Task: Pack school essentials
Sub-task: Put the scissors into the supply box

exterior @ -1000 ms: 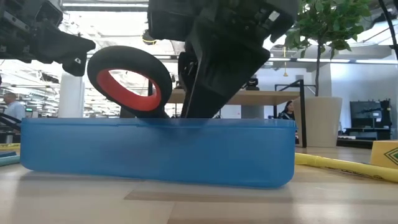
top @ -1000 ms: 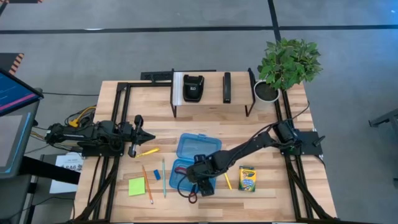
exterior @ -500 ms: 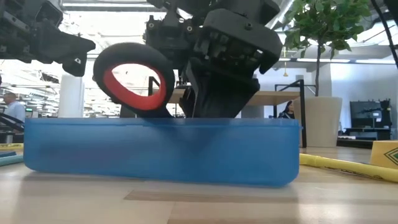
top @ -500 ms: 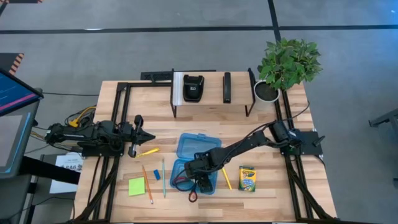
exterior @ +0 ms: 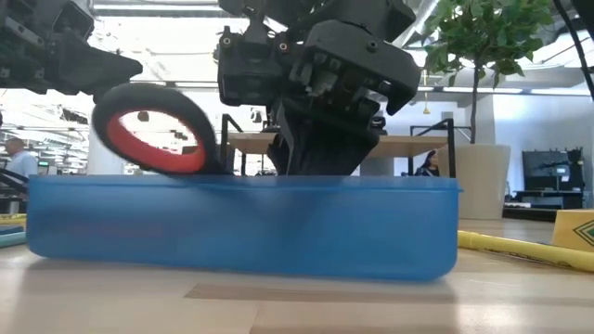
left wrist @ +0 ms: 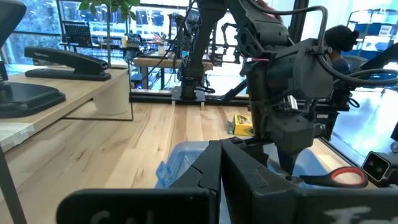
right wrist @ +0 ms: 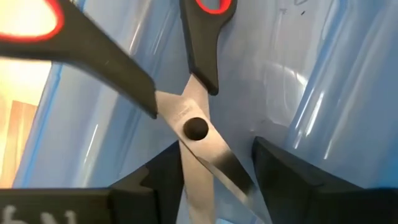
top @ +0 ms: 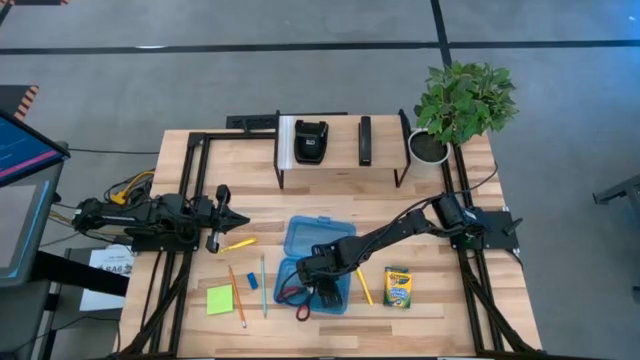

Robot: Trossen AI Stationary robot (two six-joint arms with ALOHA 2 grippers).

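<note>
My right gripper (top: 318, 290) reaches down into the lower tray of the translucent blue case (top: 312, 262), closing on the red-handled scissors (top: 297, 300). Their handle loop (exterior: 153, 139) stands just above the case's near wall (exterior: 241, 227). My left gripper (top: 230, 219) hovers shut and empty at the table's left, above a yellow pencil (top: 238, 243). An orange pencil (top: 236, 293), a teal pencil (top: 264, 285), a blue eraser (top: 253, 281) and a green sticky-note pad (top: 220, 300) lie flat left of the case. Another yellow pencil (top: 365, 290) and the crayon box (top: 398, 286) lie to its right. My right gripper has the scissors' two slightly parted steel blades (right wrist: 208, 158) between its fingers (right wrist: 158, 177), just past the pivot. The fingers come from above, slanting down into the tray, along the blades. The scissors lie tilted, blades inside the tray, handles (right wrist: 202, 25) up over its near left rim.
The case's open lid (top: 318, 237) lies flat on the far side of the tray. A dark metal rack (top: 340, 150) with black devices stands at the table's far edge, and a potted plant (top: 462, 100) at the far right corner. People show in the room beyond.
My right gripper has moved a little toward the table's left and far edges, deeper into the tray. The scissors have come with it and tipped: their handle loop has sunk lower and swung left, close to the case's rim. The case has shifted slightly on the table.
</note>
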